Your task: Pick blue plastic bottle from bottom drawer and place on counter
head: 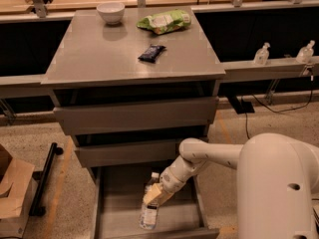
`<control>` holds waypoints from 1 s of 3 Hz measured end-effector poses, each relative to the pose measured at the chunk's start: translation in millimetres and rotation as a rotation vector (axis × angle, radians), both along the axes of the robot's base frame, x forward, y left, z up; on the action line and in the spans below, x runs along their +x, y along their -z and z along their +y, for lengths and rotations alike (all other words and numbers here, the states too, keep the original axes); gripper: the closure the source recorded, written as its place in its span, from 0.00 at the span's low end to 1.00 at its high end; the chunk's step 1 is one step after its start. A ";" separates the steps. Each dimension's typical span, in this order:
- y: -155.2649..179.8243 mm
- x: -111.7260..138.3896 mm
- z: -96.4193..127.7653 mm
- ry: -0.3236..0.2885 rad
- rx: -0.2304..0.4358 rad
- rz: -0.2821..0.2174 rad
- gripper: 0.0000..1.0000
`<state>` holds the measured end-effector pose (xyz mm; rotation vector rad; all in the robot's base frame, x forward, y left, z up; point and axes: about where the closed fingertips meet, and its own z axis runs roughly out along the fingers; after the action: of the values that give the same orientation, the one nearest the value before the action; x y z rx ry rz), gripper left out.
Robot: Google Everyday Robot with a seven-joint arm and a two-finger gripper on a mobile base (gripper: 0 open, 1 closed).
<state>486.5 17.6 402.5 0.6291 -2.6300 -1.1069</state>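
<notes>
My hand [153, 195] is down in the open bottom drawer [182, 218], right on the bottle [148, 214] that lies on the drawer's grey floor. I cannot tell if I grip it. Above the drawer, the shiny grey tabletop [99, 59] holds a white bowl [110, 11], a green bag [164, 21] and a dark packet [151, 53].

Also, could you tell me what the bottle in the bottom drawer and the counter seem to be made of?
The blue plastic bottle, under the gripper in the bottom drawer: probably clear plastic, see-through body, white cap. The counter: smooth grey, slightly glossy, laminate or painted metal; it faintly mirrors the bowl.
</notes>
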 end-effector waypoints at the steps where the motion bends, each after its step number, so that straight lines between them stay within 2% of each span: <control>1: -73.8 -19.2 6.3 -0.059 -0.070 -0.096 1.00; 2: -140.6 -30.4 19.9 -0.122 -0.147 -0.150 1.00; 3: -173.0 -21.9 19.9 -0.116 -0.157 -0.213 1.00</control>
<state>464.6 37.5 575.5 0.8964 -2.7803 -0.8323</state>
